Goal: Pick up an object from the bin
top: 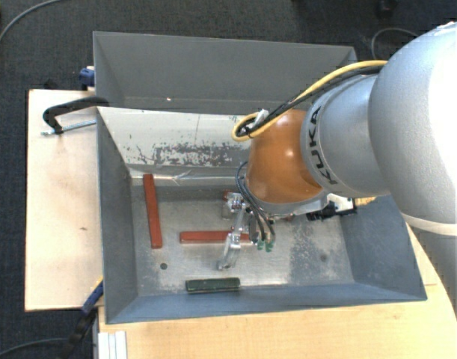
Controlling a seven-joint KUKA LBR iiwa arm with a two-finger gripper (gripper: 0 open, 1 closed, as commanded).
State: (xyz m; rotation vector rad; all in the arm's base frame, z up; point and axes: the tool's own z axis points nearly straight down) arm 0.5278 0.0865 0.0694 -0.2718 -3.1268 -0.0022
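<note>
Reading the bin (116, 223) from its left wall: the left red-brown bar (152, 212) lies flat beside that wall, long axis front to back, well apart from the gripper. The middle red-brown bar (206, 238) lies mid-floor with its long axis left to right, and its right end runs under the gripper (233, 236). The dark green bar (212, 284) lies near the front wall, parallel to the middle bar and apart from it. The gripper sits low over the middle bar's right end, so nearly all of that bar extends leftward from it. Whether the gripper is open or closed cannot be told. Judgement: a hold taken at this end leaves the long left part unsupported, so it will likely droop on lifting.
</note>
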